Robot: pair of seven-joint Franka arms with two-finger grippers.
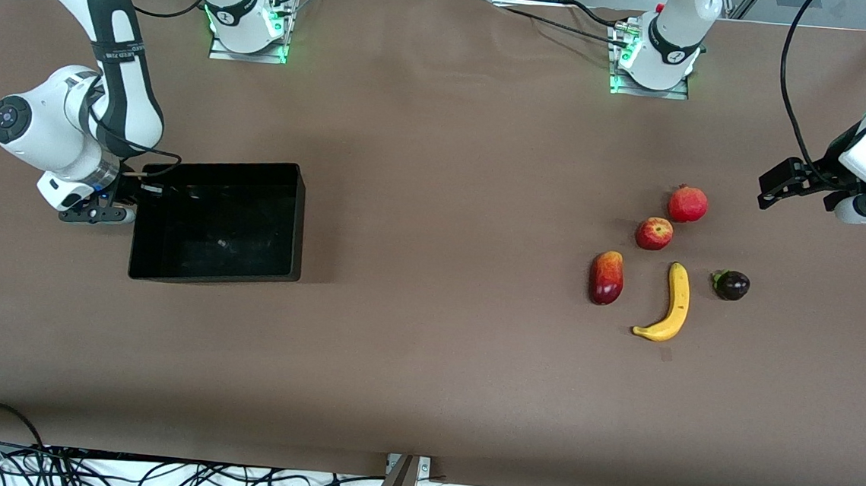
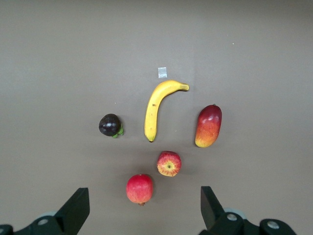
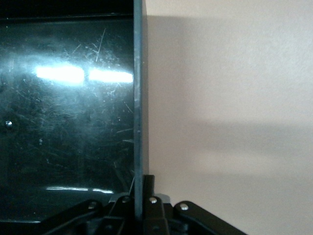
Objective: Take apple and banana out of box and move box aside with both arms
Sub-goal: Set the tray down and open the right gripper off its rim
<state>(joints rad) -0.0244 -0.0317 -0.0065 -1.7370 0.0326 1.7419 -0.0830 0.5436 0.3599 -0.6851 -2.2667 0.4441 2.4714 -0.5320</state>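
The black box [image 1: 300, 222] sits toward the right arm's end of the table. My right gripper [image 1: 136, 190] is shut on its end wall [image 3: 138, 98], one finger inside and one outside [image 3: 142, 185]. Toward the left arm's end lie the fruits: pomegranate [image 1: 688, 204], apple [image 1: 654, 233], mango [image 1: 607, 277], banana [image 1: 670, 305] and a dark purple fruit [image 1: 732, 285]. My left gripper [image 1: 778, 187] hangs open in the air over the table beside them. Its wrist view looks down on the pomegranate [image 2: 140, 189], apple [image 2: 169, 163], mango [image 2: 209, 126], banana [image 2: 156, 110] and purple fruit [image 2: 110, 125], with the gripper [image 2: 143, 198] holding nothing.
A small scrap of tape [image 2: 162, 72] lies on the brown table just off the banana's tip. Loose cables [image 1: 157, 475] run along the table's front edge. The arm bases [image 1: 250, 28] stand along the table edge farthest from the front camera.
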